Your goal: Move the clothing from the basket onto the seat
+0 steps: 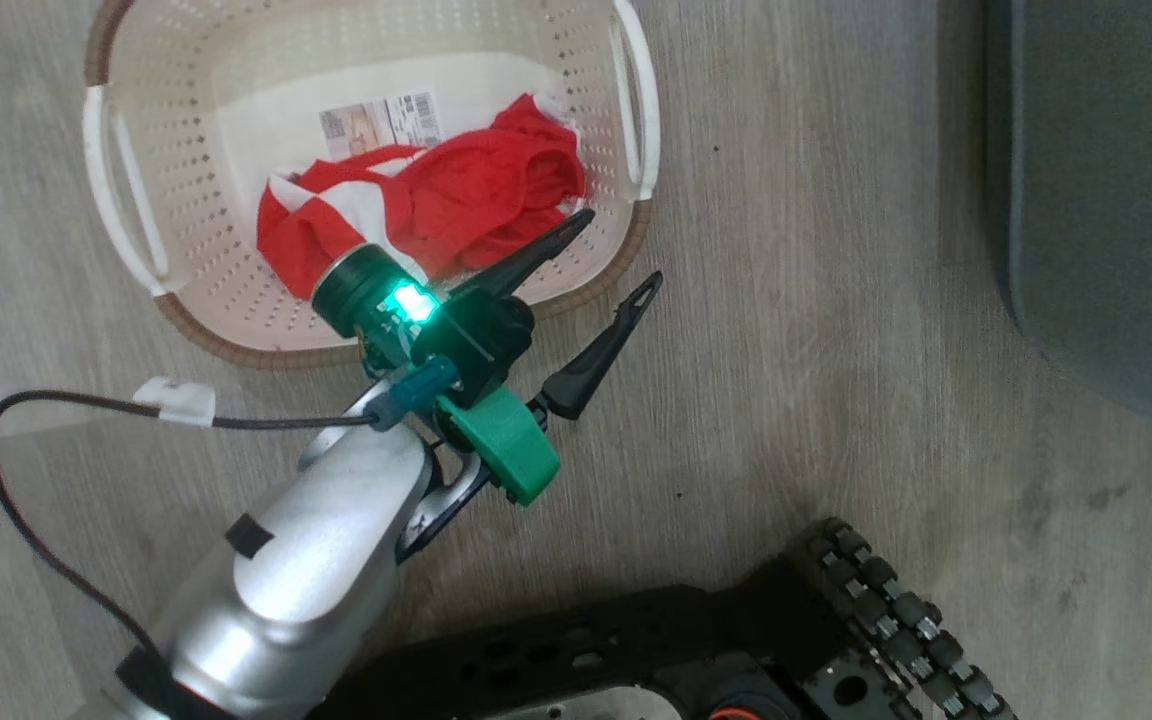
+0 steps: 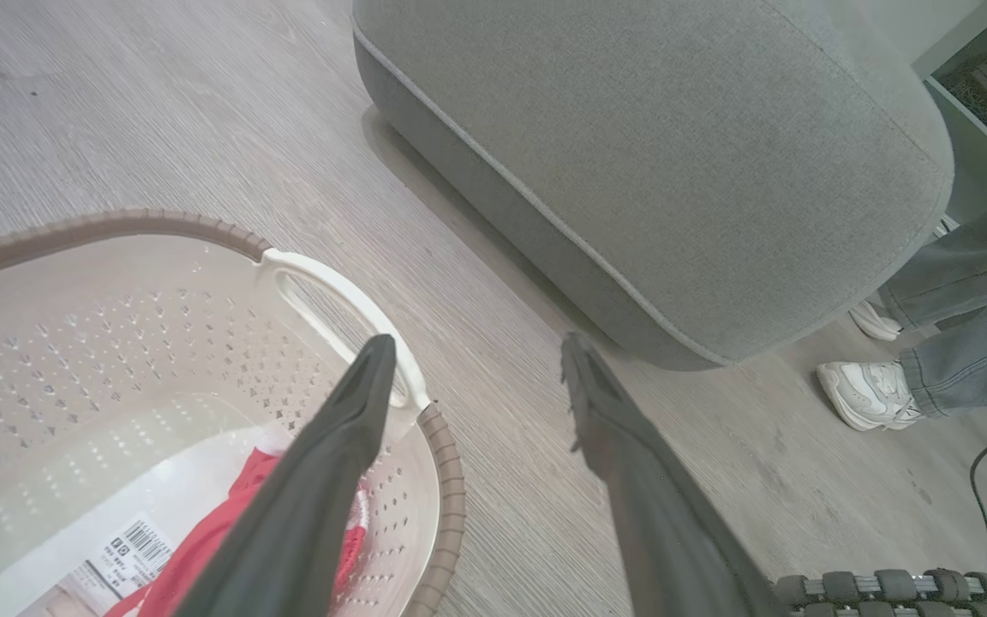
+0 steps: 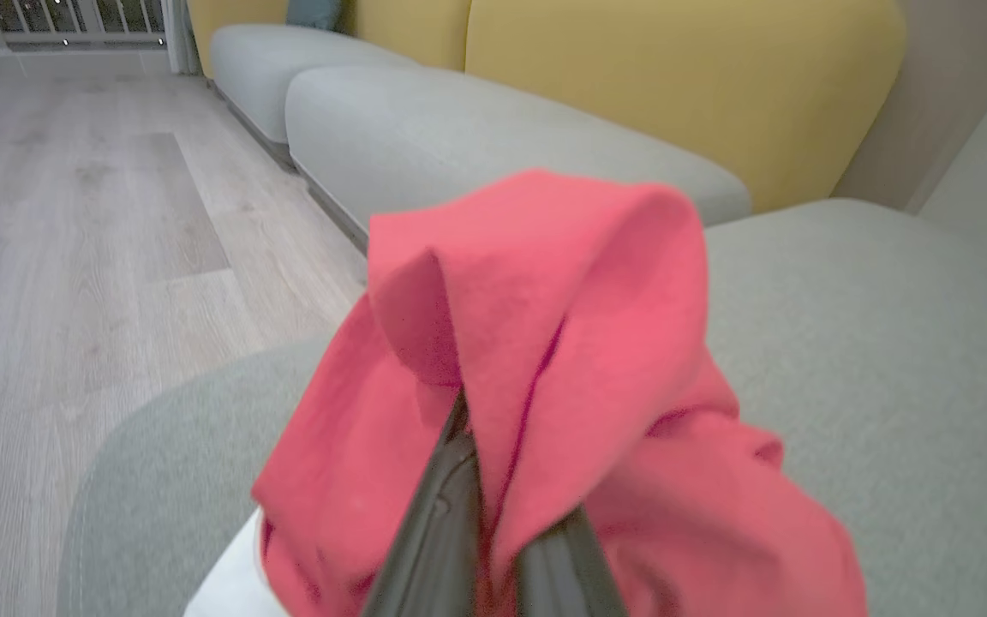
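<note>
We judge the job part done: red clothing (image 1: 476, 195) lies in the basket (image 1: 216, 120) at eleven o'clock of the head view. Our left claw (image 1: 621, 248) hangs wide open and empty, one finger over the basket's rim, the other over the floor. The seat (image 1: 1106, 200) is at three o'clock. Our right claw (image 3: 481, 480) is clamped on a garment (image 3: 562, 326) above the seat, not yet released.

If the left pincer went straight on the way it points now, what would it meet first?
Probably the bare floor just before the seat; one finger may graze the basket rim. Depth is unclear.
</note>
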Robot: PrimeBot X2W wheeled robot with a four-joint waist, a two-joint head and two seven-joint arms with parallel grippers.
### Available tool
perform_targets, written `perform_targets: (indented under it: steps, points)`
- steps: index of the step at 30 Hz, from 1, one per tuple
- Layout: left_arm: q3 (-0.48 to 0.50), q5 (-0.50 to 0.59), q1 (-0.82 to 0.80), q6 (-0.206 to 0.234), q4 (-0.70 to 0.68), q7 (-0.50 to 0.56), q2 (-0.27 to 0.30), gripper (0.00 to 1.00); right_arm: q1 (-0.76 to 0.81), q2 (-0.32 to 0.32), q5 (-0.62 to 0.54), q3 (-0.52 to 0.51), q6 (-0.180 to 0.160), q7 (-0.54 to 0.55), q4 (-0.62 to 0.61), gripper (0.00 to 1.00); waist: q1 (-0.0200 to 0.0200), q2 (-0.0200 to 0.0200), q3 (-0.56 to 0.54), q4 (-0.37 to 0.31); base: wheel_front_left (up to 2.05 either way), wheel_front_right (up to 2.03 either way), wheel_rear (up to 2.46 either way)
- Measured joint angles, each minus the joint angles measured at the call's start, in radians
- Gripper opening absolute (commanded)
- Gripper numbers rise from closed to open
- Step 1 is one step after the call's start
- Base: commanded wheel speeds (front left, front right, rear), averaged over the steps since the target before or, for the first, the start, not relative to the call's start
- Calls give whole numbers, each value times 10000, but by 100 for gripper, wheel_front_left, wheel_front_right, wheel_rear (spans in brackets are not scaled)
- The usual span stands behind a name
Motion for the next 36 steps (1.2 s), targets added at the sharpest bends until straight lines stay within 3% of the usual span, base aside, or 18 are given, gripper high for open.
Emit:
perform_targets:
  steps: [2,3,4,5,6,18,27,36]
  points:
    - [15,0,47,0,38,0,38,100,162,307,-240,-236,0,-40,71,0,1,0,105,-68,0,0,0]
    - [31,0,101,0,69,0,58,100,260,451,-341,-320,0,-40,6,27,0,0,89,-113,0,0,0]
    - [58,0,153,0,111,0,65,100,397,581,-430,-391,0,-40,-165,47,-1,0,33,-157,0,0,0]
    - [69,0,215,0,144,0,86,100,508,673,-502,-466,0,-59,-245,91,-3,0,-44,-216,0,0,0]
    - [81,0,243,0,209,0,105,100,613,713,-596,-456,0,-69,-211,100,-4,0,-139,-273,0,0,0]
    - [807,-554,714,6,876,0,-130,100,2651,1020,-1521,1210,0,-69,-713,100,-4,0,-1834,-832,0,0,0]
    - [2750,-821,2213,479,1011,0,-780,100,6860,1919,-1072,1755,0,-69,-4826,100,-5,1,-4168,-748,0,0,0]
    - [5122,-593,3596,880,993,0,-961,100,9995,4046,-1632,1588,0,-67,-7352,100,-5,1,-5833,398,0,0,0]
